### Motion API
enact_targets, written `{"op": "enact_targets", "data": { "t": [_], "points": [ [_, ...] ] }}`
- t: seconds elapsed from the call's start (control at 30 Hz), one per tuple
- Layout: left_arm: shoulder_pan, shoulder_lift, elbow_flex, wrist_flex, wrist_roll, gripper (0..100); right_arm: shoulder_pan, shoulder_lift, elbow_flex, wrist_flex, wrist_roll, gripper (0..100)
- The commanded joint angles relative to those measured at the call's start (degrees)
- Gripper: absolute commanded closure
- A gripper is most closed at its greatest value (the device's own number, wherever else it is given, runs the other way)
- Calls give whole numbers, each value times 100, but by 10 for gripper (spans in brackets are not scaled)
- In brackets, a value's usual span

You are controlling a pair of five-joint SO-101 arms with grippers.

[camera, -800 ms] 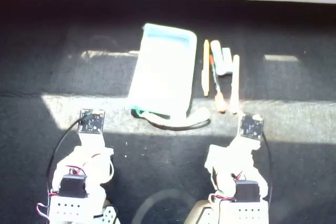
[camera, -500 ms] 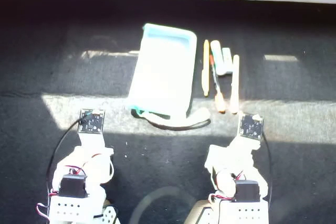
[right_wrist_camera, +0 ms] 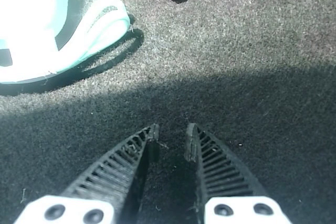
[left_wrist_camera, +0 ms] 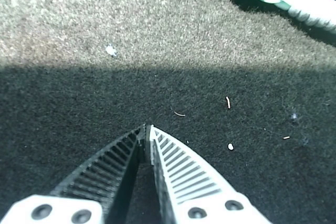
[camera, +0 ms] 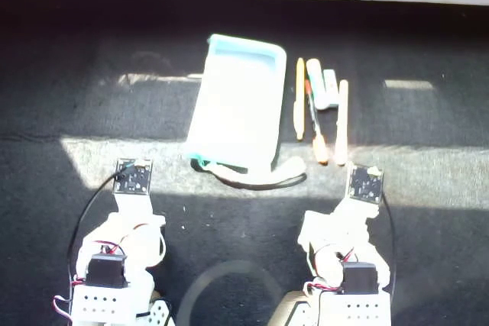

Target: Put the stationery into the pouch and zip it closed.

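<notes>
Soft pouch (camera: 233, 108), likely limp: pinch its rim. Pens (camera: 299, 101), probably light and stiff: grip mid-shaft. Left pincer (left_wrist_camera: 145, 129) closed, empty; right pincer (right_wrist_camera: 171, 137) narrowly parted, empty.

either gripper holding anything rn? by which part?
Nothing is held. The left gripper is shut on nothing, and the right gripper is open and empty. The pouch and pens lie free, away from both.
</notes>
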Motion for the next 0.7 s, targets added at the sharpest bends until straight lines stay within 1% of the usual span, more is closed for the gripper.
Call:
{"op": "enact_targets", "data": {
  "t": [0.0,0.53,0.57,0.6,0.67],
  "points": [
    [92,-48,84,26,62,977,48,-31,708,31,-26,896],
    [92,-48,84,0,53,977,48,-31,708,31,-26,896],
    [75,-57,84,-149,62,977,48,-31,708,31,-26,896],
    [57,-57,84,-519,62,977,48,-31,708,31,-26,896],
    [-22,-57,84,-1538,62,977,48,-31,708,31,-26,896]
  ]
}}
